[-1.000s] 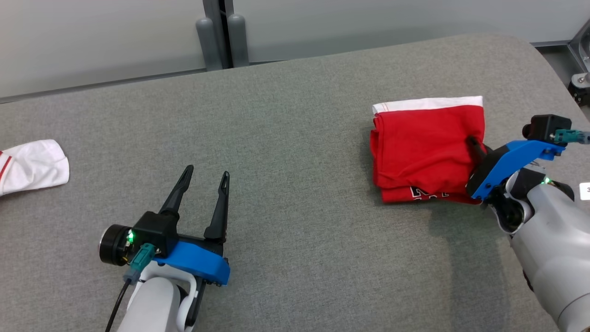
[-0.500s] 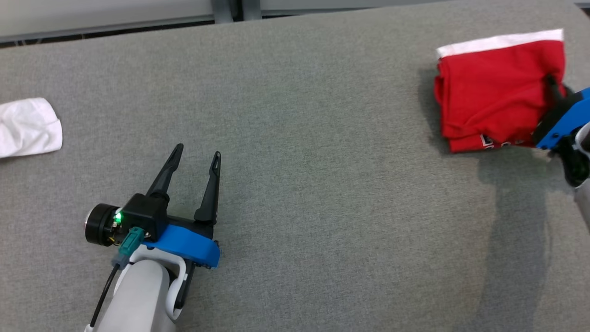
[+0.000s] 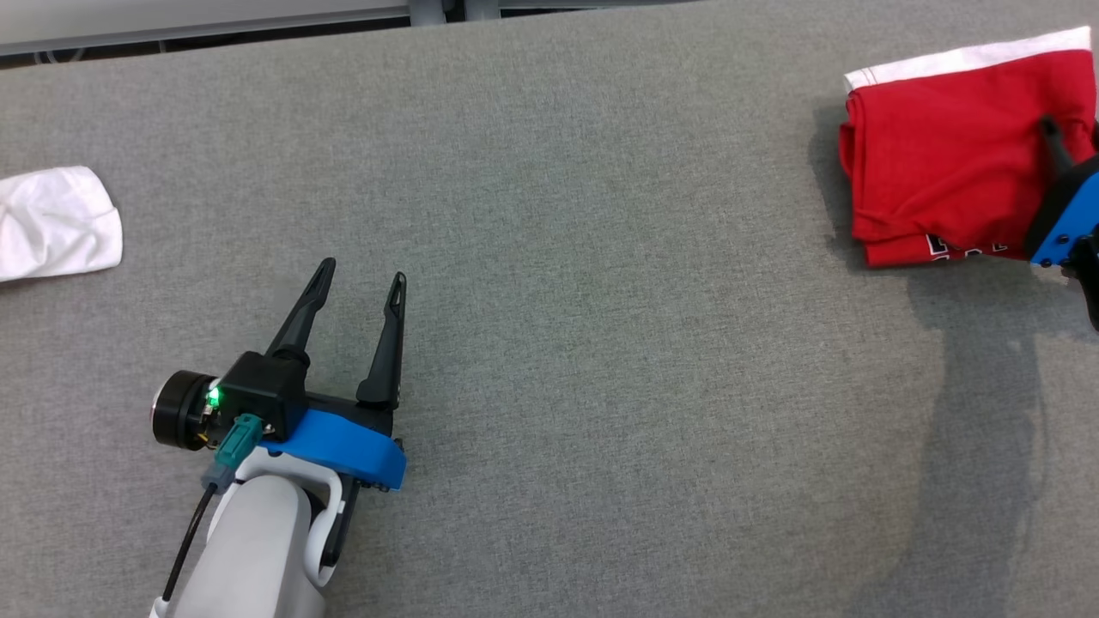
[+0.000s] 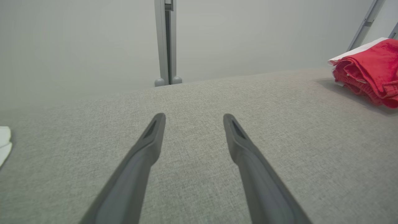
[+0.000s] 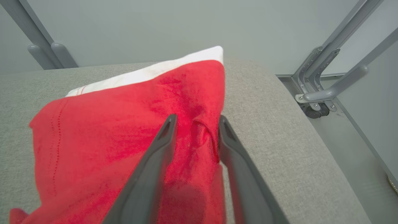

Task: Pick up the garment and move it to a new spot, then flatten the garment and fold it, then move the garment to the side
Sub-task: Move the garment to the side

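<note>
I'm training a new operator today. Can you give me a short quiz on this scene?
1. True or false: the left gripper is shut.
2. The garment lies: A) folded, at the right of the table; B) spread flat mid-table; C) hanging off the left edge.
3. Name the pale thing at the table's far left.

Key: 1 false, its fingers stand wide apart. 2 A. 3 white cloth.
</note>
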Tool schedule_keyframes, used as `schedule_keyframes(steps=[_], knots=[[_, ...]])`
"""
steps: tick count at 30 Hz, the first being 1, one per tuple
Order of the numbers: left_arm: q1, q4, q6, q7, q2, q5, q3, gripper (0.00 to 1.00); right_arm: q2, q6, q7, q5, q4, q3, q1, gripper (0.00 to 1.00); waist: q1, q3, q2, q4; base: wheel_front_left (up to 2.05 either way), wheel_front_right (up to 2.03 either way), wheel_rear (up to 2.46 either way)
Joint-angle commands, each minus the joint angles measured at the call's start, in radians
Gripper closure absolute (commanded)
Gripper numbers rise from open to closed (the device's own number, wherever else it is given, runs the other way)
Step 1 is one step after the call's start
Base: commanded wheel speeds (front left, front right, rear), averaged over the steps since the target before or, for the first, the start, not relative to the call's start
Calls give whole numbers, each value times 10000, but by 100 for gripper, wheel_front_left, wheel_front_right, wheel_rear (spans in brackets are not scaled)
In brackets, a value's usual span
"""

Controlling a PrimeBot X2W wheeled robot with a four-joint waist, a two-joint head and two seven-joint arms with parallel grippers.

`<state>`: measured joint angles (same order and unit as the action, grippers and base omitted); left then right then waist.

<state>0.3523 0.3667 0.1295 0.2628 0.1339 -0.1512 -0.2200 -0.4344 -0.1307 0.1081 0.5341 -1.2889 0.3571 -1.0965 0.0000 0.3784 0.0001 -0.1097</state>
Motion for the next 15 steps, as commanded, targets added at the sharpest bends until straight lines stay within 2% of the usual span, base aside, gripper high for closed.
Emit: schedule_keyframes(steps=[1, 8, 15], knots=[[70, 19, 15, 29, -15, -54, 53, 0, 85, -1, 76, -217, -8, -114, -74, 0, 0, -108, -1, -11, 0, 0, 0], [-222, 33, 15, 29, -126, -104, 233, 0, 425, -1, 802, -1014, -8, -301, -114, 0, 0, -706, -1, -53, 0, 0, 0], [-786, 33, -42, 27, -241, -196, 580, 0, 1168, -1, 1504, -1351, 540, -46, 324, 0, 0, -1931, -1, -86, 0, 0, 0]])
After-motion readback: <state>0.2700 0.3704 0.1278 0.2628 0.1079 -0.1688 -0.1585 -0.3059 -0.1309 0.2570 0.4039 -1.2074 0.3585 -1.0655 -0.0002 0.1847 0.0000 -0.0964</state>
